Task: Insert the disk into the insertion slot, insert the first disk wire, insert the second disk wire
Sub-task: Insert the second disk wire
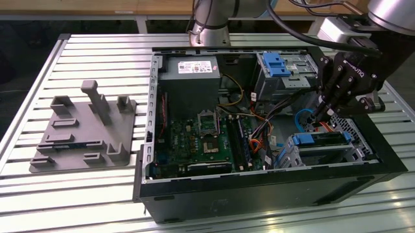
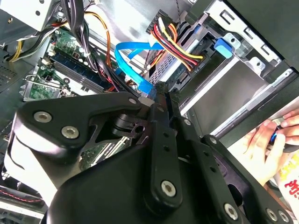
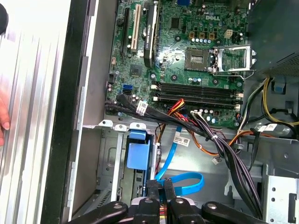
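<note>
- Sitting on the slatted metal table (image 1: pixel 77 43), the open black computer case (image 1: pixel 259 194) takes up most of the exterior view, its side panel off and its insides showing.
- Next in bulk, the grey moulded fixture (image 1: pixel 81 131) lies on the table at the exterior view's left, well apart from the case.
- Inside the case, the green motherboard (image 1: pixel 207 145) covers the floor, with the grey power supply (image 1: pixel 189 77) beyond it, toward the arm's base.
- At the exterior view's right, the insertion slot (image 1: pixel 353 148), a perforated silver cage, sits in the case's corner; the disk (image 1: pixel 321 140) already lies inside it, its blue frame showing at the cage mouth.
- Above the cage, the black gripper (image 1: pixel 322 110) reaches down into the case, fingertips just beside the disk's end.
- Its fingers (image 3: pixel 161 186) stand pressed close together in the first wrist view; I cannot tell what, if anything, is pinched between them.
- A flat blue data cable (image 3: pixel 184 181) loops right at the fingertips.
- A red, yellow and black wire bundle (image 2: pixel 175 39) runs to the disk's end in the second wrist view.
- A person's hand (image 2: pixel 267 147) rests outside the case wall.
</note>
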You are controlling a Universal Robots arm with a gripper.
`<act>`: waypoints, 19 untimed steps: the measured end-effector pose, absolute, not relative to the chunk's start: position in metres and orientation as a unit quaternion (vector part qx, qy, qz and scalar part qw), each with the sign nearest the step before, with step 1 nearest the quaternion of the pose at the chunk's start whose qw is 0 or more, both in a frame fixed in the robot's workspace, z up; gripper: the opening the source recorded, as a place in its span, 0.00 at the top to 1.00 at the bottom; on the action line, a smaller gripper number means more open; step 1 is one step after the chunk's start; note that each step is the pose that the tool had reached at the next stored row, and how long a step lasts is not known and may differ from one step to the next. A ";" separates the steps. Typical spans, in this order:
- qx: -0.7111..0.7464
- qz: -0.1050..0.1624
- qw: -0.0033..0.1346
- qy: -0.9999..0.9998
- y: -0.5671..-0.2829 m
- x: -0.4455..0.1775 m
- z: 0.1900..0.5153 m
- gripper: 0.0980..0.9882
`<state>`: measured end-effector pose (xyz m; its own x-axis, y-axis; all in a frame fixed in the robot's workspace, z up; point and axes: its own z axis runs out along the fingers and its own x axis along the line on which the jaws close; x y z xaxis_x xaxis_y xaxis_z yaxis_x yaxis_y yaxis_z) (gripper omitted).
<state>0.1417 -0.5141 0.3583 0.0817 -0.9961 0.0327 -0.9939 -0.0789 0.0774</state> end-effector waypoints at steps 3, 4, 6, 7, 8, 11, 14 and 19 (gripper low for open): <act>0.734 -0.014 0.040 -0.677 -0.514 0.144 0.358 0.93; 0.734 -0.014 0.040 -0.677 -0.514 0.144 0.358 0.93; 0.734 -0.013 0.039 -0.677 -0.514 0.144 0.358 0.93; 0.734 -0.009 0.035 -0.678 -0.514 0.143 0.358 0.93; 0.734 -0.005 0.031 -0.678 -0.514 0.143 0.358 0.93; 0.729 0.002 0.025 -0.684 -0.514 0.143 0.357 0.93; 0.710 0.001 0.025 -0.704 -0.514 0.143 0.356 0.93; 0.686 0.000 0.025 -0.727 -0.515 0.143 0.354 0.93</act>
<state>0.1430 -0.5147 0.3543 -0.0580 -0.9976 0.0370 -0.9977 0.0592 0.0336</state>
